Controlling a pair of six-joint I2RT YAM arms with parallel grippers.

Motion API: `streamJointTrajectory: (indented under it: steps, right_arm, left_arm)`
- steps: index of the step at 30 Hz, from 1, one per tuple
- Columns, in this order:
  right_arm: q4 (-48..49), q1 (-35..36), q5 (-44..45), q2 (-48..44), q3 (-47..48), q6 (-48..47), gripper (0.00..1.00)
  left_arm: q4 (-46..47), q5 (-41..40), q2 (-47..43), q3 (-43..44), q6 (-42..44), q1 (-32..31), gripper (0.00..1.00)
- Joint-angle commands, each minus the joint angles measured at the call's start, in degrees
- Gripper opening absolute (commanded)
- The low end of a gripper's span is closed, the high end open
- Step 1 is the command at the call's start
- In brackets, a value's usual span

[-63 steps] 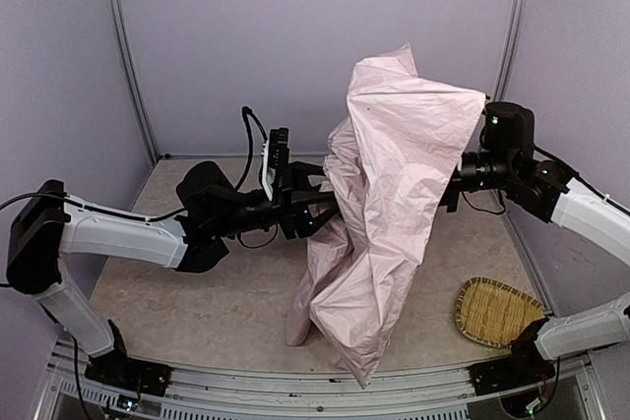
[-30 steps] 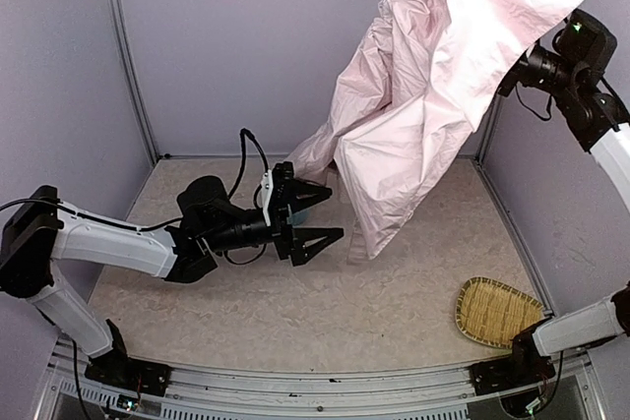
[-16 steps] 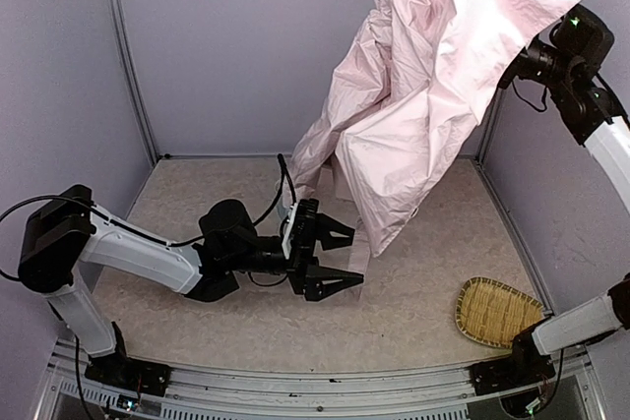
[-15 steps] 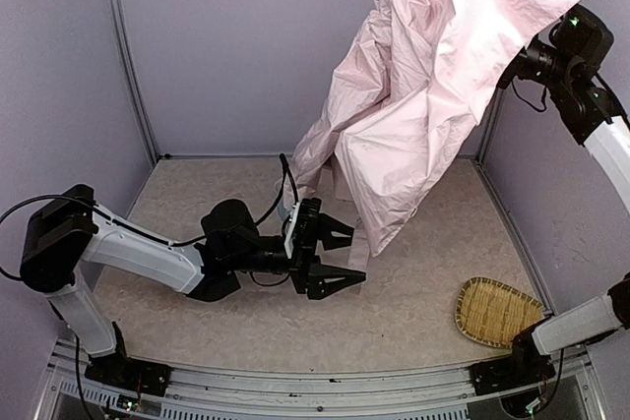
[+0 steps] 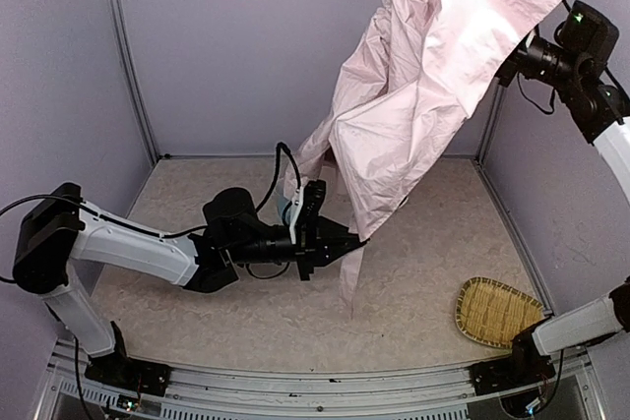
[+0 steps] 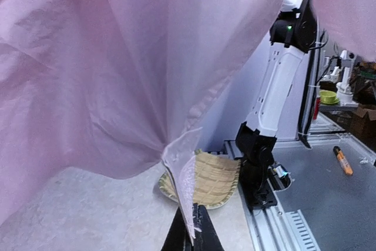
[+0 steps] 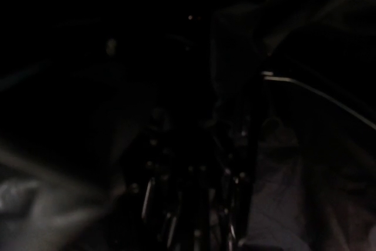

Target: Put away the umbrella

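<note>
Down low, the left gripper [image 5: 346,241] is clenched on a corner flap of the umbrella [image 5: 433,95], well clear of the table [image 5: 413,292]. Thin hold: a tug could slip it or strain the fabric. The umbrella hangs in mid-air, long axis slanting up to the far right, where the right gripper is buried under cloth; it most likely grips the cloth.

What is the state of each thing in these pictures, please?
umbrella, slack, not spread, hanging from high on the right, one low edge pinched.
left gripper, shut on the umbrella's fabric edge.
right gripper, hidden under the fabric; most likely closed on it.
woven tray, flat on the table, empty.
</note>
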Motion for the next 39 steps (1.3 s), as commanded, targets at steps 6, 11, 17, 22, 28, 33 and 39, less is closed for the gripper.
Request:
streamJointTrajectory:
  steps: [6,11,17,22,28,33,39]
  right_arm:
    - [-19.48,-1.03,14.74,-10.45,-1.22,-24.32,0.0]
    - [-28.4,-1.03,5.21,-13.53,-0.78,-30.83,0.0]
    - [-32.86,-1.04,-5.05,-17.05,-9.27,-31.49,0.0]
    - [-19.12,-0.92,-13.71,-21.2,-25.92,-19.44,0.0]
    - [15.4,0.73,-13.84,-25.43,-50.66,5.97,0.0]
    - [19.84,7.19,-8.39,-18.96,-59.23,8.98,0.0]
    - [24.18,12.77,-7.68,-6.13,-67.49,15.2,0.0]
  left_arm:
    - [-26.52,-14.79,-12.19,0.3,18.54,5.06,0.0]
    - [-29.74,-11.47,-3.12,8.35,23.22,10.1,0.0]
    - [-31.59,-8.84,12.81,24.3,28.81,11.47,0.0]
    - [-31.37,-5.73,23.49,37.42,28.76,12.24,0.0]
    - [-28.25,-7.98,32.83,47.15,28.51,11.97,0.0]
    - [-28.08,-14.13,41.01,58.21,25.29,12.19,0.0]
    - [-22.11,-17.95,43.48,57.08,23.1,12.64,0.0]
